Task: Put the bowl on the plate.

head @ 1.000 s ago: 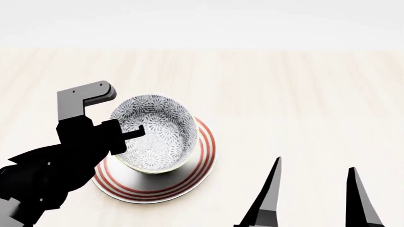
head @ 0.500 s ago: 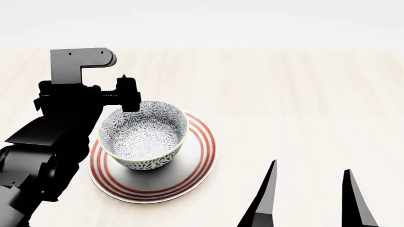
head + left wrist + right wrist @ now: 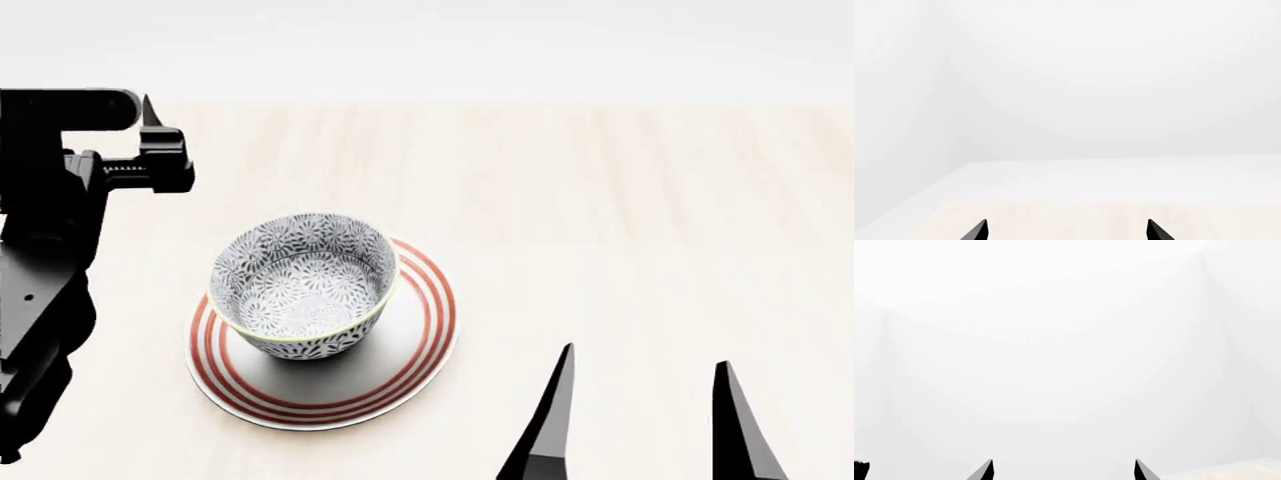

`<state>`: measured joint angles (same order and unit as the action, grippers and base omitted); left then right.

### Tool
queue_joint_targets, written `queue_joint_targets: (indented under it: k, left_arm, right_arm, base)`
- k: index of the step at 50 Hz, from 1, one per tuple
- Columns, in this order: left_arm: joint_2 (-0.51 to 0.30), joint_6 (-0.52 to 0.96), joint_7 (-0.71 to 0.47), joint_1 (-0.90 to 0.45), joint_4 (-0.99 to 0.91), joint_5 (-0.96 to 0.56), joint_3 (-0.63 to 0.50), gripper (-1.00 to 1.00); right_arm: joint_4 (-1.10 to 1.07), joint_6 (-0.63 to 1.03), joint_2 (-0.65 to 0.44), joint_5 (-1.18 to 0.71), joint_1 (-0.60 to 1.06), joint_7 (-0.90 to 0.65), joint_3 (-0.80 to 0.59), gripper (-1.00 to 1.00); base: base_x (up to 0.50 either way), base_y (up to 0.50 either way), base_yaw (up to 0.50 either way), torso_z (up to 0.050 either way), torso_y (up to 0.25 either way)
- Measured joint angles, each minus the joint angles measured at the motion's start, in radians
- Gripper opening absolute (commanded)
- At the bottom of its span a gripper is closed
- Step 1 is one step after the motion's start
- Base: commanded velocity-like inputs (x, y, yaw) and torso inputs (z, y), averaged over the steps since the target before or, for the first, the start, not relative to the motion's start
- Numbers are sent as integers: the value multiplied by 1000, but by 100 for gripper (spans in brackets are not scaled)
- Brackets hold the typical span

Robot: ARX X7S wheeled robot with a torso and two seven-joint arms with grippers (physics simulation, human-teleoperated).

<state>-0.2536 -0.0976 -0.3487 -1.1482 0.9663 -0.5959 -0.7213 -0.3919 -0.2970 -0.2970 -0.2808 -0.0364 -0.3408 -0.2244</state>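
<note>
The bowl, grey-and-white floral with a thin yellowish rim, stands upright on the plate, a white plate with red rings, a little left of the plate's middle. My left gripper is up at the far left, well apart from the bowl. In the left wrist view the left gripper is open, its tips wide apart with only table between them. My right gripper is low at the right, open and empty, clear of the plate. The right wrist view shows the right gripper open against white background.
The plate rests on a light wooden table that runs back to a white wall. Nothing else lies on it in the head view. The left arm's black links fill the left edge of that view.
The left gripper let go of the bowl and pulled up and away to the left. The bowl went from tilted in the grip to standing upright on the plate.
</note>
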Motion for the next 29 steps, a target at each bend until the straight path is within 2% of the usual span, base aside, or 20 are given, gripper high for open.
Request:
queue_joint_targets:
  k: [12,20,29]
  left_arm:
    - [-215,6,-224,263,-427,51,-7,100]
    - [-347,-20,-415,468,-729,119,-3,100]
    - [-450,-79,-601,669,-947,217,8,100]
  right_arm:
    - [-2,6,-2,5,2,-6,-8,100]
    - [-2,7,-3,7,2,-10,-13,100]
    - [7,1,-3,12,1,-11,-19,100]
  base:
    - [0,0,0,0,0]
    - [0,0,0,0,0]
    - [0,0,0,0,0]
